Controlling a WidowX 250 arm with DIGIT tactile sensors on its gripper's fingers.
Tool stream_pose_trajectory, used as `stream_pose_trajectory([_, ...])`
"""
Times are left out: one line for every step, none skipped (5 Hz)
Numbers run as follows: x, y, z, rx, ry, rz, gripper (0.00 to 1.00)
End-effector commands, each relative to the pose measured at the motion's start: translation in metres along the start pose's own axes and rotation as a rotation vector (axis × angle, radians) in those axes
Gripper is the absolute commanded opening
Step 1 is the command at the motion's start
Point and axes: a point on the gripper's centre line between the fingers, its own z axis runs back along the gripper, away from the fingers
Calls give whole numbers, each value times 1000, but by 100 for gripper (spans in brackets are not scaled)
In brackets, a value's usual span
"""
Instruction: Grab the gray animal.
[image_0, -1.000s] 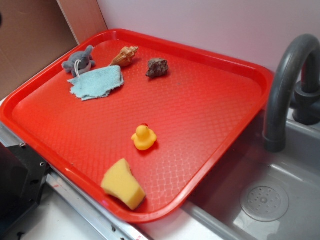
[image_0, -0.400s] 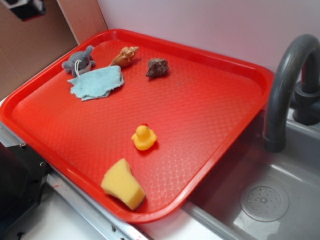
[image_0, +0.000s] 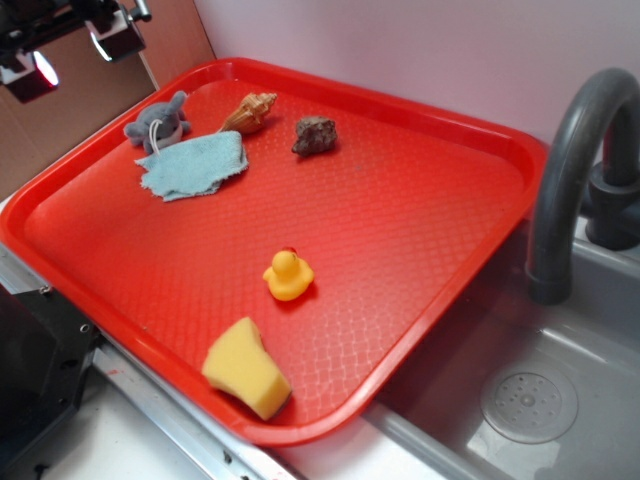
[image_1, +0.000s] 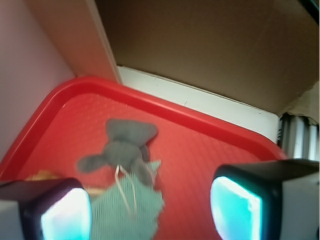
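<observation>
Claw (image_0: 70, 45) has come further into the exterior view's 10 o'clock corner since the earlier frame; tray contents unchanged. Claw spread wide, holding nothing; in the wrist view its two pads (image_1: 235, 207) sit at 5 and 7 o'clock with open gap between. Gray animal (image_0: 158, 121) lies at the red tray's (image_0: 420, 250) 10 o'clock corner, white cord loop trailing onto the light blue cloth (image_0: 193, 165) touching it at 5 o'clock. Wrist view: gray animal (image_1: 121, 148) centred, apart from the pads. Seashell (image_0: 250, 111) just beside at 3 o'clock, then rock (image_0: 315, 134). Rubber duck (image_0: 287, 275) mid-tray; yellow sponge (image_0: 246, 367) at 6 o'clock edge. Faucet (image_0: 580, 170) and sink (image_0: 530, 400) at 3 to 5 o'clock.
</observation>
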Motion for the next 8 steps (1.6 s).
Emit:
stream_pose_trajectory([33, 2, -35, 46, -25, 94, 100])
stream_pose_trajectory([34, -3, -56, 50, 0, 96, 100])
stream_pose_trajectory([27, -10, -72, 28, 41, 92, 100])
stream_pose_trajectory([21, -13, -87, 14, 78, 86, 100])
stream_pose_trajectory([17, -7, -96, 40, 85, 87, 100])
stream_pose_trajectory([14, -6, -99, 57, 81, 78, 44])
stream_pose_trajectory([12, -6, -96, 62, 65, 74, 0])
stream_pose_trajectory([11, -6, -87, 66, 66, 31, 0])
